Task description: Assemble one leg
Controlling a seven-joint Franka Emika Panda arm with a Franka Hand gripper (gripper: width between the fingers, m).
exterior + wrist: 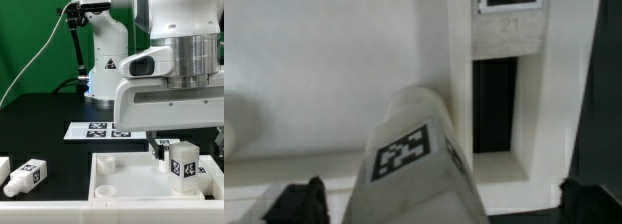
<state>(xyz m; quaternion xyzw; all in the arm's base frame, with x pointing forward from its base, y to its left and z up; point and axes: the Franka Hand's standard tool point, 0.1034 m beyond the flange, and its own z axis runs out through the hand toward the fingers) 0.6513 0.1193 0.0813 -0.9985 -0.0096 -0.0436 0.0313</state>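
White plastic leg (185,160) upright at the square piece (110,185), over its corner on the exterior view's right, tag facing the camera. Same leg (407,150) in the wrist view, leaning in that picture, between 2 dark fingertips (299,203). Jaws wide: bare gaps on both sides of the leg, so straddling it rather than clamping it. Stub seated in the corner hole or merely resting above it: cannot tell, hidden by the square piece's wall.

Judged as roughly midway: 1 leg set at its corner and standing, with seating and turning home probably left to do. Nothing visible to prove a firm joint yet.

Lying loose on the black surface (40,130), well apart from the upright leg, toward the exterior view's left: 1 spare leg (25,177), plus the end of a further part (3,165) cut off at the picture's edge. Beyond the square piece, the flat marker board (100,129).

Likely needed next: closing on the upright leg and twisting until tight.
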